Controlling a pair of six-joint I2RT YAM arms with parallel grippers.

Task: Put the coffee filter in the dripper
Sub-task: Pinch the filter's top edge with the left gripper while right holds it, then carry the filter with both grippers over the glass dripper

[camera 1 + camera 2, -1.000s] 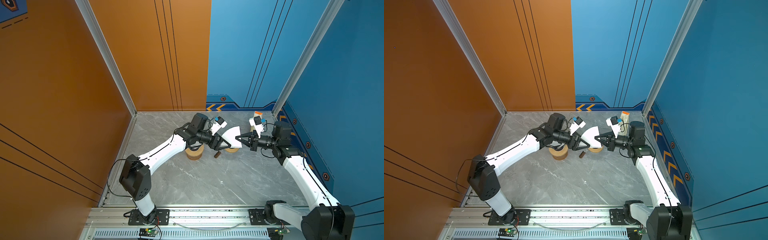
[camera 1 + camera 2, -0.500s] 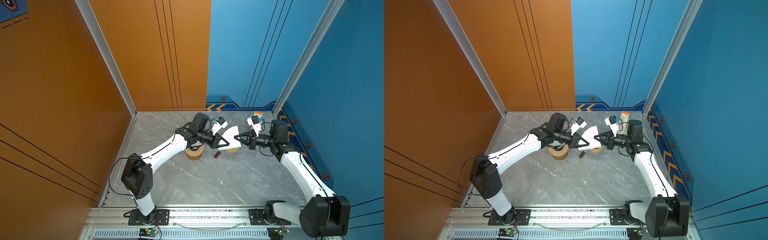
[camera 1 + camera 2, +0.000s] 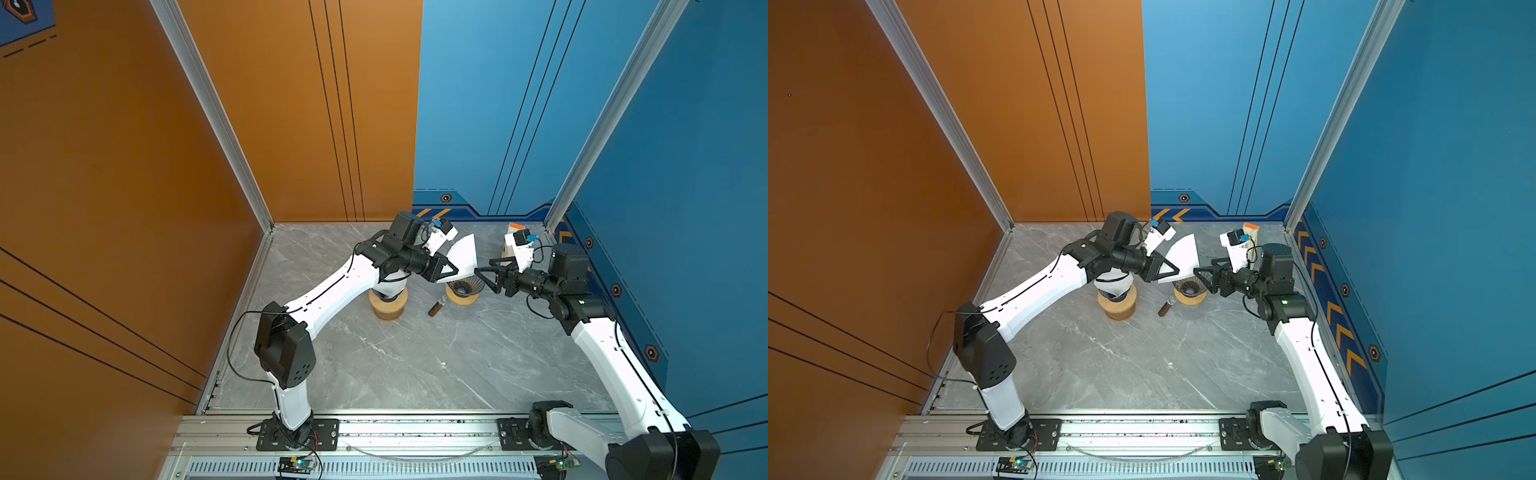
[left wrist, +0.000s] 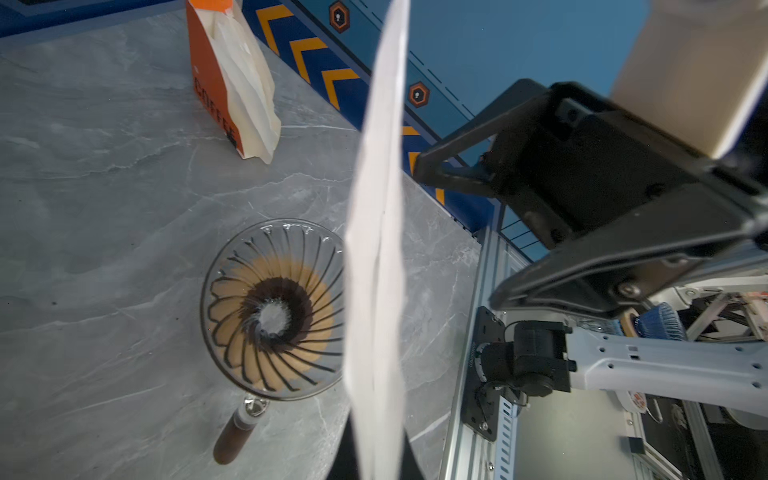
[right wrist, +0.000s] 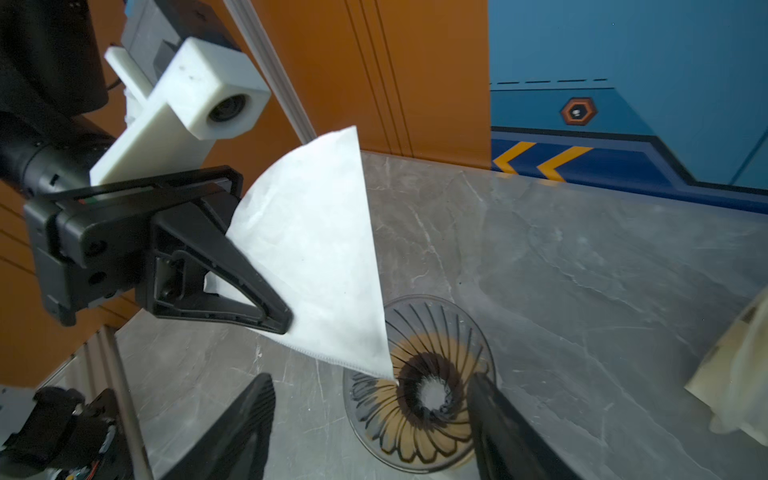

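The left gripper (image 3: 451, 272), clamped on the flat-folded coffee filter (image 3: 463, 254), held it tip-down just above the glass dripper (image 3: 464, 286); the right gripper (image 3: 483, 267) stood wide and empty beside it. Opening the cone before lowering its point to centre looked wise.

My table (image 3: 415, 365) is gray stone with thin white lines. A round wooden block (image 3: 388, 309) stands on it. In the far corner stands an orange paper bag that says COFFEE, with a creased cream-white side. Behind are an orange wall (image 3: 291, 104) and a blue wall (image 3: 478, 104) with yellow arrows (image 5: 509, 160).
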